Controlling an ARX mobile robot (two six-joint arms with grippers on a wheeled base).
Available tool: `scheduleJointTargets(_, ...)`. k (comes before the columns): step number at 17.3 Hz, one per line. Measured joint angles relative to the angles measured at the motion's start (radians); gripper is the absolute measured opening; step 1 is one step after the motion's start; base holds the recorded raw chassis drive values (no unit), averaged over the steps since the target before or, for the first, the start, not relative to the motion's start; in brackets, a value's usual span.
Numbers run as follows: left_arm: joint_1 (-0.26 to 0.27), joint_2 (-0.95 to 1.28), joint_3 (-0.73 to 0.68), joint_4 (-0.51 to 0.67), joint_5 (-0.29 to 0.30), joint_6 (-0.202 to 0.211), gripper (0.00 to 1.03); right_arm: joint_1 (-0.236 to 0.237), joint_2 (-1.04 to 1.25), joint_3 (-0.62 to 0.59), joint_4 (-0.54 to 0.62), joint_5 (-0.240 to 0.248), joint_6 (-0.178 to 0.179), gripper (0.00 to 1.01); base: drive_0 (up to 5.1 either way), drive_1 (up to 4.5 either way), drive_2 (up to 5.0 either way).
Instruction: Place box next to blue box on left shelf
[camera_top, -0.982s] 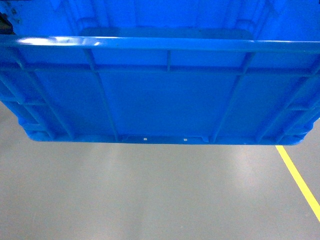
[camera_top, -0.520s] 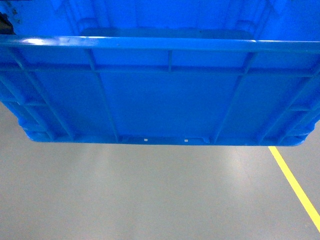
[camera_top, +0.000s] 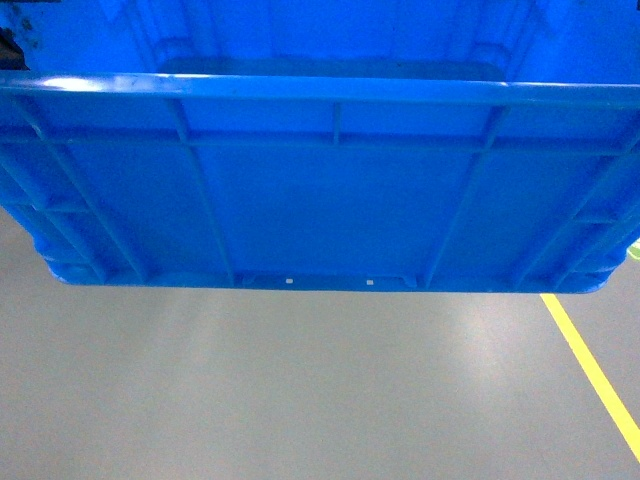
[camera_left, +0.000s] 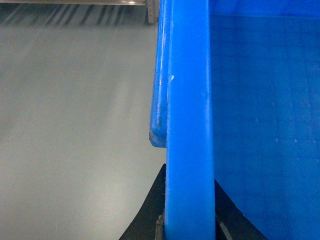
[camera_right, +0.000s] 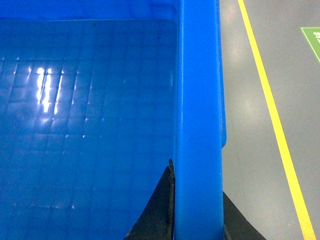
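Head view is filled almost edge to edge by the box (camera_top: 330, 200), held up off the floor (camera_top: 300, 390) with its ribbed long wall facing the camera and its thick rim running across the top; nearest in the left wrist view, the left gripper (camera_left: 187, 220) straddles the rim of one end wall, a dark finger on either side of the blue plastic, pinching it; the right wrist view shows the same on the other end, the right gripper (camera_right: 195, 220) clamped across the rim with one finger inside the box and one outside; inside, the waffled bottom catches ceiling light and nothing lies in it; beyond the box, the grey floor carries a yellow line (camera_top: 590, 360) slanting away on the right, and a green marking (camera_right: 312, 42) sits farther out; at the far top of the left wrist view a strip of striped rails (camera_left: 75, 12) shows, possibly the left shelf, too blurred to be sure; I judge the step in hand to be the carry, the box lifted and not yet at the shelf; no other blue box is in sight; the next move calls for bringing the base up to the shelf, keeping both grips level, then lowering the box onto the deck beside its neighbour.
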Motion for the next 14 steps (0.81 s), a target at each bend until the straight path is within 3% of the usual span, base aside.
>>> scheduleJointTargets(14, 0.000, 0.000, 0.000, 0.000, -0.001, -0.001, 0.08, 0.000, 0.000, 0.000, 0.002, -0.001, 0.000, 0.08, 0.1, 4.32, -4.2)
